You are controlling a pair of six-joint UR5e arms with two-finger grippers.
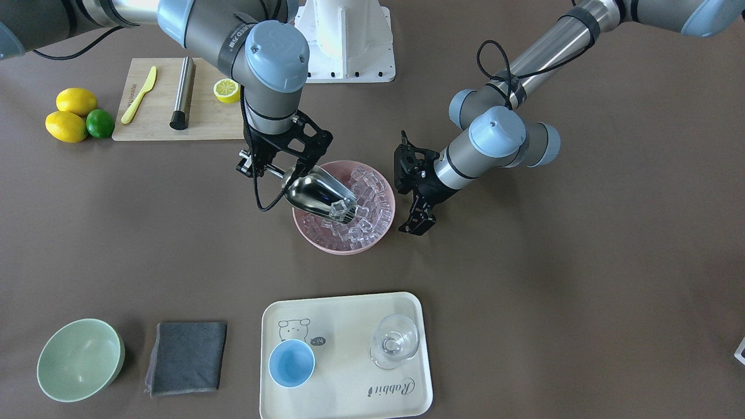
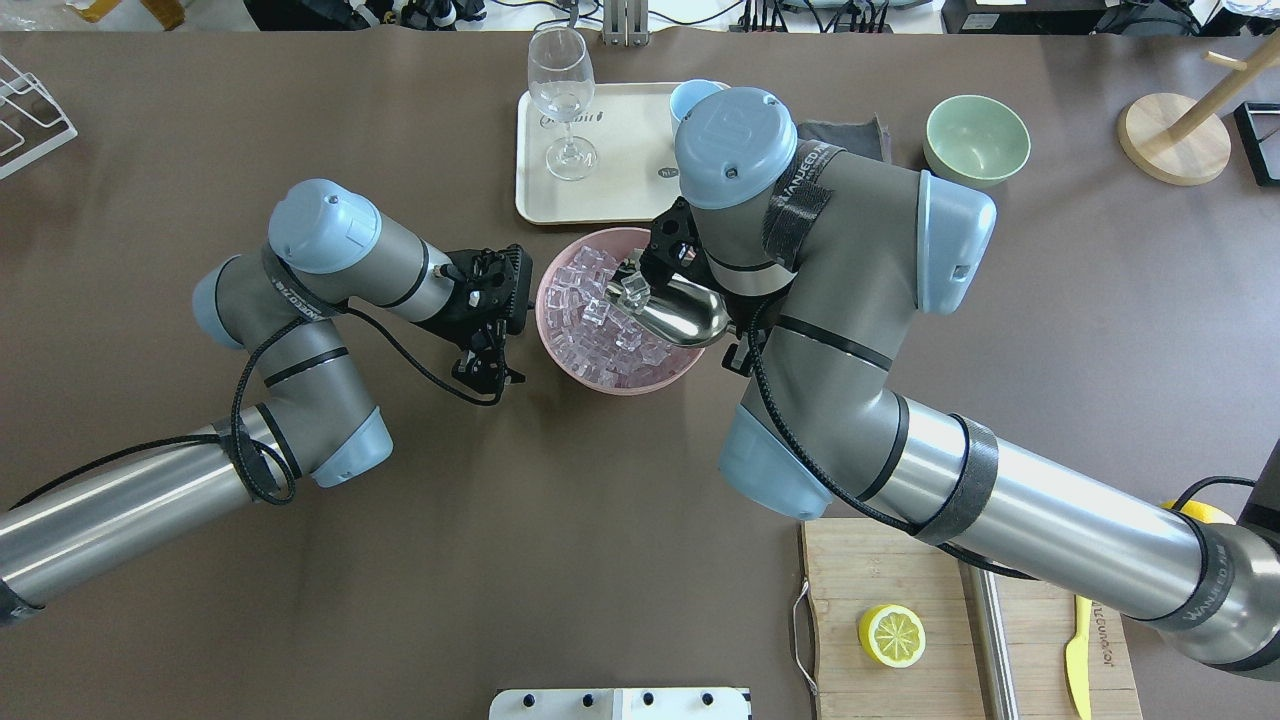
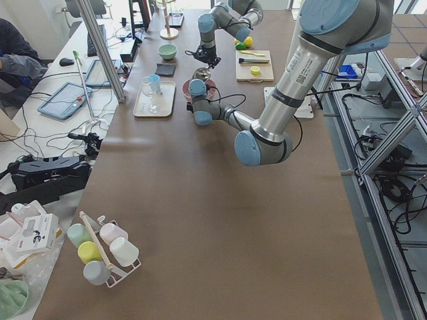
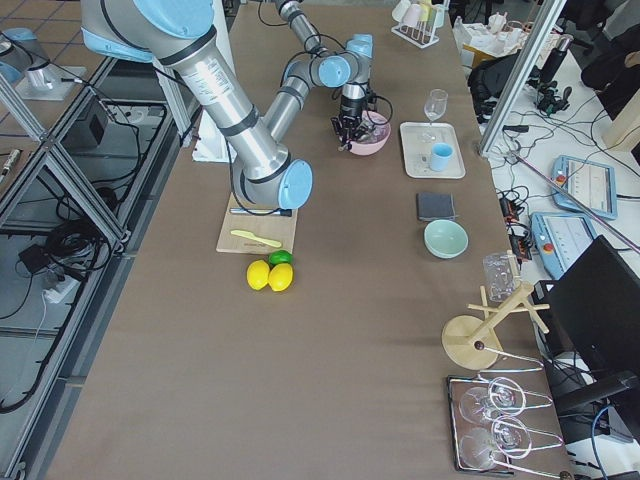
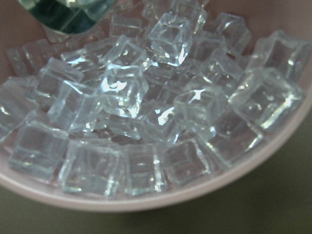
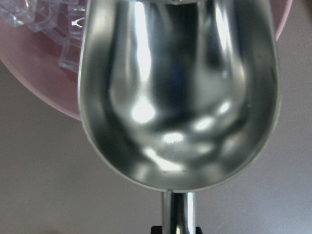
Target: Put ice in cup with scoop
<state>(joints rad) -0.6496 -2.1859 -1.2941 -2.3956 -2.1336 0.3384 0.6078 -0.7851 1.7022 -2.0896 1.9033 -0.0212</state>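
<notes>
The steel scoop (image 1: 317, 189) hangs tilted over the pink bowl (image 1: 343, 249), its lip down in the heap of clear ice (image 1: 369, 198), with a cube or two at its mouth. My right gripper (image 1: 273, 170) is shut on the scoop's thin handle. In the right wrist view the scoop's pan (image 6: 180, 97) looks empty at its rear. My left gripper (image 1: 416, 226) hangs beside the bowl, apart from its rim, and looks open and empty. Its wrist view looks down on the ice (image 5: 146, 107). The light-blue cup (image 1: 291, 362) stands empty on the cream tray (image 1: 349, 317).
A clear glass (image 1: 394, 342) shares the tray. A green bowl (image 1: 80, 359) and a grey cloth (image 1: 186, 356) lie beside it. A cutting board (image 1: 157, 119) with a yellow knife, steel rod and lemon half sits near the robot's base, with lemons (image 1: 67, 125) and a lime next to it.
</notes>
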